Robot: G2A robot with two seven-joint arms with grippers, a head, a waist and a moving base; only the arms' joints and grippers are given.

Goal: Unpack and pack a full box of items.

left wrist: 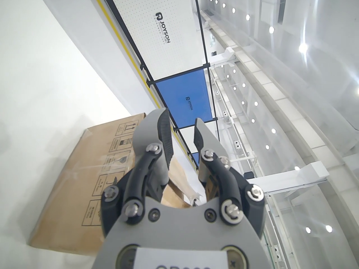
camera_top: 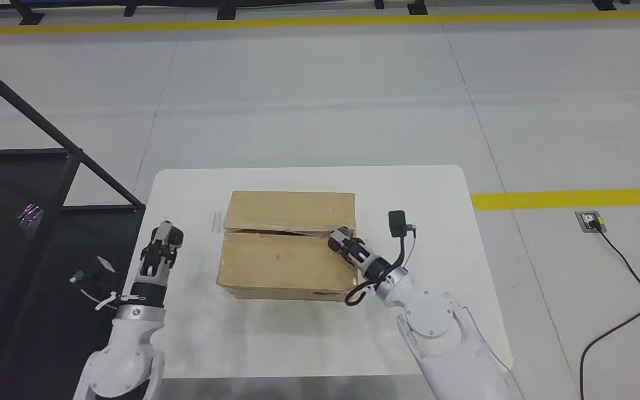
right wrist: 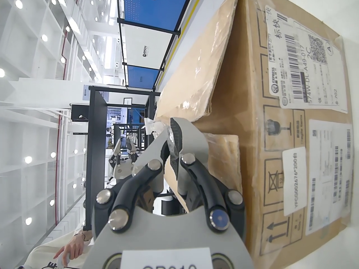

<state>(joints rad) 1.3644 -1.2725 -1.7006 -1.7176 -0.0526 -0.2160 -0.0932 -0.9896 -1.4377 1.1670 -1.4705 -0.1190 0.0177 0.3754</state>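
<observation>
A brown cardboard box [camera_top: 285, 245] lies in the middle of the white table [camera_top: 430, 200], its two top flaps nearly closed along a seam. In the right wrist view, labels cover the box [right wrist: 280, 113] side. My right gripper [camera_top: 343, 241] is at the box's right end, and its fingers [right wrist: 175, 138] are shut on clear tape at the seam, with torn tape beside them. My left gripper [camera_top: 168, 236] stands open to the left of the box and clear of it. The left gripper [left wrist: 182, 130] points forward and upward.
A thin pale strip [camera_top: 215, 222] lies on the table by the box's far left corner. A black frame [camera_top: 60, 150] stands left of the table. Bare tabletop lies in front of the box and on both sides.
</observation>
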